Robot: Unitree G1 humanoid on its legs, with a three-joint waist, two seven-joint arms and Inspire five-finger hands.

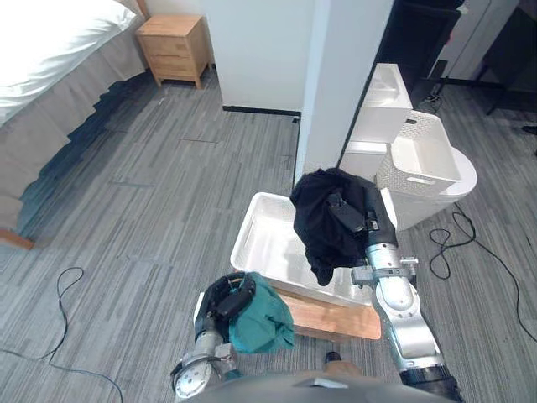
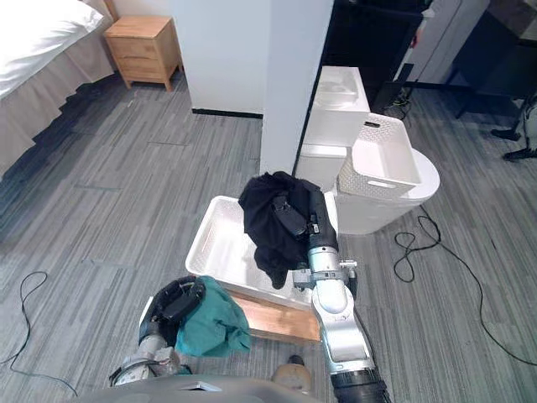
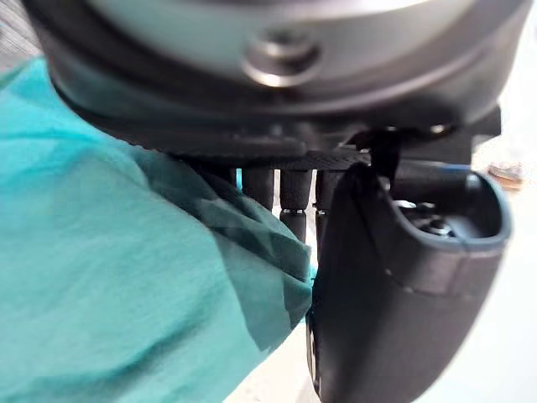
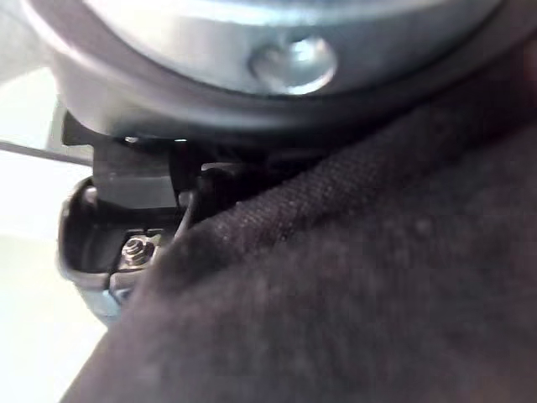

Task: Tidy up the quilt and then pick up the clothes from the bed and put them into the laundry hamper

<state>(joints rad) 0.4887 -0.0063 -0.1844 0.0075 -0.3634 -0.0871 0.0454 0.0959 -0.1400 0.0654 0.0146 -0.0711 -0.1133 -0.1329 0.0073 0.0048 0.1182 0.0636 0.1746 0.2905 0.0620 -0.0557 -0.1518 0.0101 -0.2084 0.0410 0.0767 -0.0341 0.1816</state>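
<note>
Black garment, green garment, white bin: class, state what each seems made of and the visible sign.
The black garment: likely matte woven cloth; coarse weave shows close up. The green garment: thin smooth cloth, soft folds. The white bin: probably plastic; smooth moulded walls, sheen.

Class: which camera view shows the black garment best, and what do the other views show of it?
The right eye view: the whole black garment hangs from the right robot hand above the white basket. The left eye view shows the same; the right wrist view, its dark weave close up.
</note>
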